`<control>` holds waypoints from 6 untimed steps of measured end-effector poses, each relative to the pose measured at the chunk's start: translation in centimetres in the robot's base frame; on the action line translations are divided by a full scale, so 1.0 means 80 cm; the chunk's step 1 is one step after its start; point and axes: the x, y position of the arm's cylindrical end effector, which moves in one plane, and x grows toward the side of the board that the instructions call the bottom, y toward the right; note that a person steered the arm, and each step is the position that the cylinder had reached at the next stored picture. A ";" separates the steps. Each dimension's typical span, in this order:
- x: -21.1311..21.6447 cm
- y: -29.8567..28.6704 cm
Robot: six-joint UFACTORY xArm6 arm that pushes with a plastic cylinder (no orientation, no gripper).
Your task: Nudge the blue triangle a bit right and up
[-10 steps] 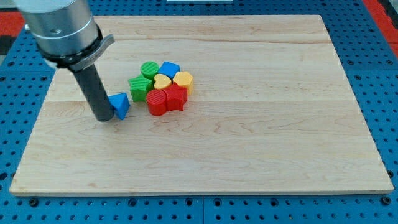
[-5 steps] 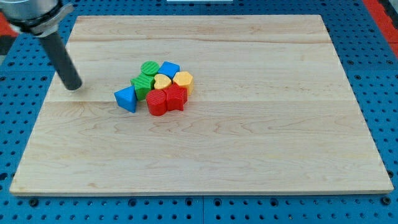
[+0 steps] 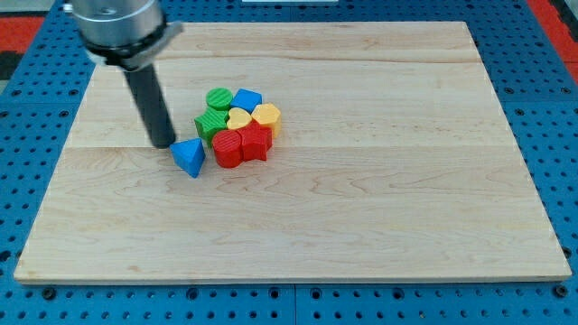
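Observation:
The blue triangle (image 3: 190, 157) lies on the wooden board (image 3: 361, 199), left of centre, at the lower left of a cluster of blocks. It sits close beside a red cylinder (image 3: 228, 149) and below a green block (image 3: 210, 124). My tip (image 3: 163, 143) rests on the board just up and left of the blue triangle, close to it or touching it. The dark rod rises from the tip toward the view's top left.
The cluster also holds a green cylinder (image 3: 219, 98), a blue block (image 3: 246, 99), a yellow heart-like block (image 3: 237, 118), a yellow block (image 3: 266, 115) and a red block (image 3: 256, 141). A blue pegboard (image 3: 560, 135) surrounds the board.
My tip went from beside the triangle up to the far left, then came back to its upper left. The blue triangle has shifted right, closer to the red cylinder, and turned.

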 end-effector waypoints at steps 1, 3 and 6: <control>0.035 -0.020; 0.019 0.006; 0.077 0.034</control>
